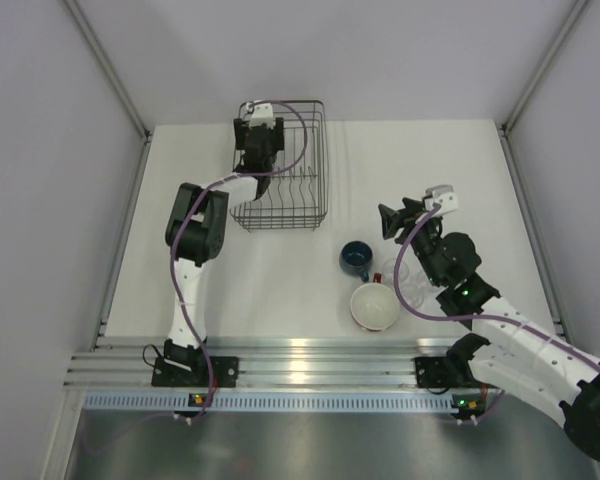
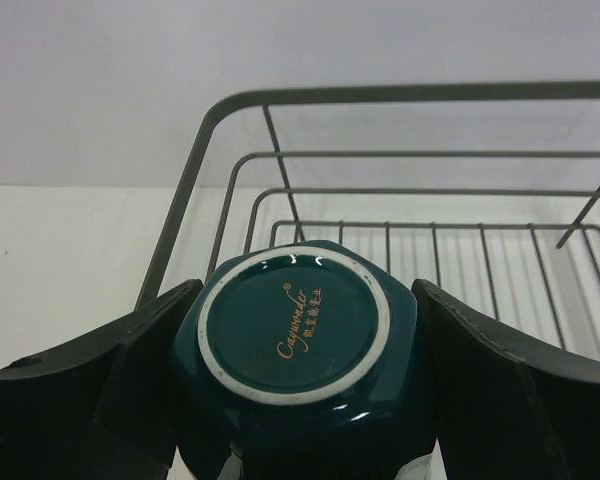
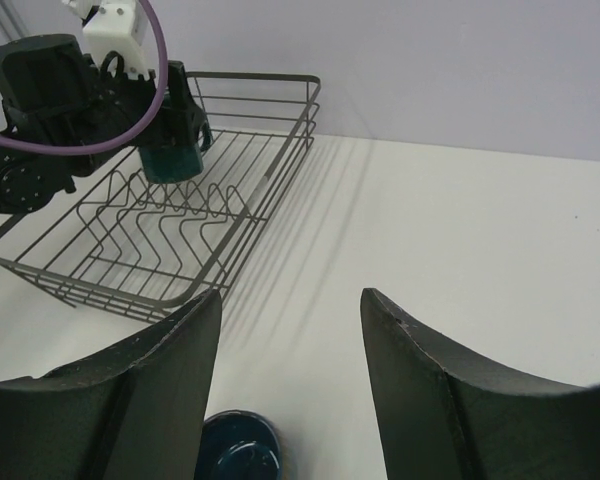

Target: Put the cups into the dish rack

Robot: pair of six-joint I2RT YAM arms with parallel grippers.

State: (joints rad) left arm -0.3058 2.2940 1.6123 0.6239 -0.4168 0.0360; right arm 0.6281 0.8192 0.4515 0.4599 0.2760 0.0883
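My left gripper (image 1: 257, 137) is shut on the teal mug (image 2: 293, 330), held base-up over the far left part of the dish rack (image 1: 280, 165). The right wrist view shows the mug (image 3: 170, 158) just above the rack's wires (image 3: 160, 240), behind the prongs. My right gripper (image 1: 388, 220) is open and empty, above the table right of the rack. The dark-blue cup (image 1: 357, 260) stands just below it and also shows in the right wrist view (image 3: 238, 450). The big white-inside cup (image 1: 375, 307) and the clear glasses (image 1: 408, 282) stand near the right arm.
The rack's rim (image 2: 380, 95) and far wall wires rise just beyond the mug. The cell's walls and frame posts (image 1: 110, 75) close in the table at the back and sides. A metal rail (image 1: 310, 365) runs along the near edge.
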